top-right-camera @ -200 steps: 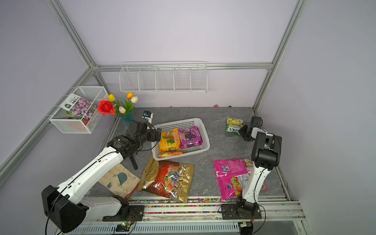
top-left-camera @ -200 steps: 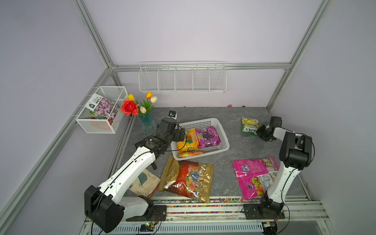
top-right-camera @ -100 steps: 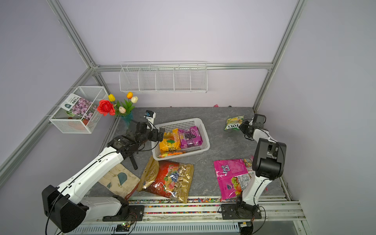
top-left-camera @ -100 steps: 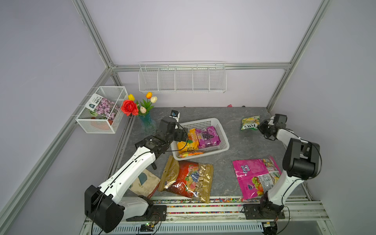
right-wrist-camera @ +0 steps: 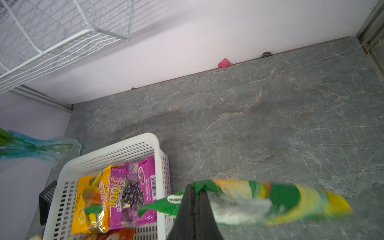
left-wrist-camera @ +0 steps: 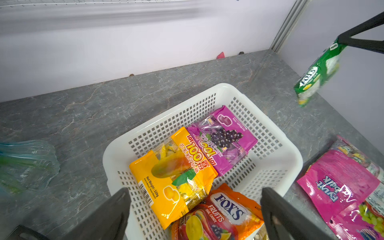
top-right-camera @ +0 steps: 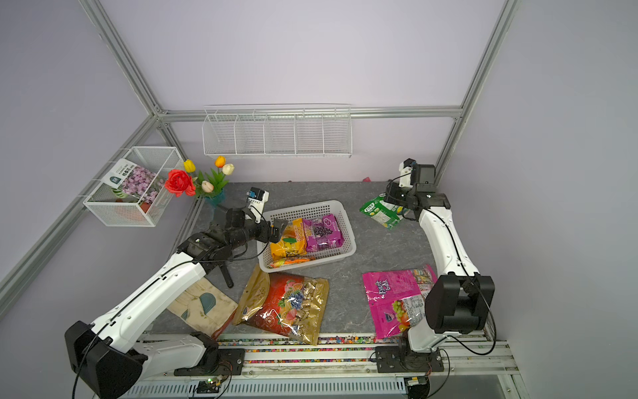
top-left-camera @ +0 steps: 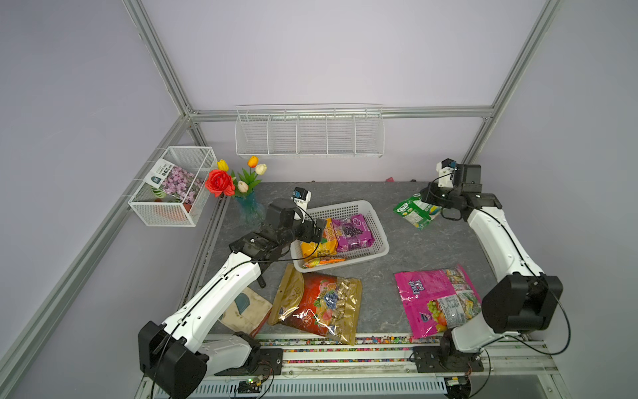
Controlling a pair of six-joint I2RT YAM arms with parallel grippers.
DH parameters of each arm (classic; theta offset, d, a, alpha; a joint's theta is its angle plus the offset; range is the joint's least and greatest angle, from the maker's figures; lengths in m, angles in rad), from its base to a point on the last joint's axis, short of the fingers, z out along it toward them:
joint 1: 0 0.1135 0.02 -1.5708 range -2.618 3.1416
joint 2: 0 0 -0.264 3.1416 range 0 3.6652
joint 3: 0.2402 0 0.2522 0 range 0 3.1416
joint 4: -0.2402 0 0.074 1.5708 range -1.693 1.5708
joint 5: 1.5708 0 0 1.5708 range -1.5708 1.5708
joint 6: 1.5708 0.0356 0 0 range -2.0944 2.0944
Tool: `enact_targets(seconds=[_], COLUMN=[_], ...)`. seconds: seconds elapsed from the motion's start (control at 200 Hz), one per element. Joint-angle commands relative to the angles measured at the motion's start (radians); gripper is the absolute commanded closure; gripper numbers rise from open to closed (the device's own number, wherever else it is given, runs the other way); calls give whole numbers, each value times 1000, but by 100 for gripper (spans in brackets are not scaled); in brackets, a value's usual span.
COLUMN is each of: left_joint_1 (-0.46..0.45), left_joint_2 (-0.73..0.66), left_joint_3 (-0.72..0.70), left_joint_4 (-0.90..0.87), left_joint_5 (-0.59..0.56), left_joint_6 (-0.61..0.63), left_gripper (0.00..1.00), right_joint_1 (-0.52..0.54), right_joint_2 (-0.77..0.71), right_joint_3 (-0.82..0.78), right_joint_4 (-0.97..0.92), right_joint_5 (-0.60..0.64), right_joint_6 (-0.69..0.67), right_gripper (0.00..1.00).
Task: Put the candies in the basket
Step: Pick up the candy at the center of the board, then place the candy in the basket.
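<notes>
The right gripper (top-left-camera: 425,199) is clamped shut on the top edge of the green FOX'S bag (top-left-camera: 416,212), which hangs below it, lifted off the grey table (top-left-camera: 397,248) near the far right corner and well apart from the white basket (top-left-camera: 345,207); only bare tabletop lies between them. The left gripper (left-wrist-camera: 195,199) is spread wide and holds nothing, poised over the basket's end on the left arm's side. Inside the basket the yellow bag (top-left-camera: 319,241) and the purple grape bag (top-left-camera: 354,231) lie side by side, with the orange FOX'S bag (top-left-camera: 322,262) at the near wall. On the table outside it lie the gold-and-red bag (top-left-camera: 317,304), just in front of the basket, and the pink bag (top-left-camera: 435,300) beside the right arm's base. A vase of flowers (top-left-camera: 248,207) stands beyond the left gripper.
</notes>
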Motion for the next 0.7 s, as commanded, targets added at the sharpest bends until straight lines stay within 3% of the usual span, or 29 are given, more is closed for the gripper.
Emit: enact_targets(seconds=[0.0, 0.13, 0.27, 0.375, 0.57, 0.695], left_joint_1=[4, 2, 2, 2, 2, 2], left_joint_2=[-22, -16, 15, 40, 54, 56], left_joint_3=[-32, -74, -90, -81, -80, -80], left_joint_4=[14, 57, 50, 17, 6, -10], left_joint_5=[88, 204, 178, 159, 141, 125], left_joint_6=[8, 96, 89, 71, 54, 45], left_gripper=[0, 4, 5, 5, 4, 4], right_joint_1=[34, 104, 180, 228, 378, 476], right_joint_2=[-45, -89, -133, -182, -223, -239], right_joint_3=[39, 8, -18, -64, -117, -156], right_joint_4=[-130, -102, -139, -139, -95, -77], right_joint_5=[65, 97, 310, 373, 401, 491], right_joint_6=[-31, 76, 377, 510, 595, 669], right_gripper=[100, 100, 100, 100, 100, 100])
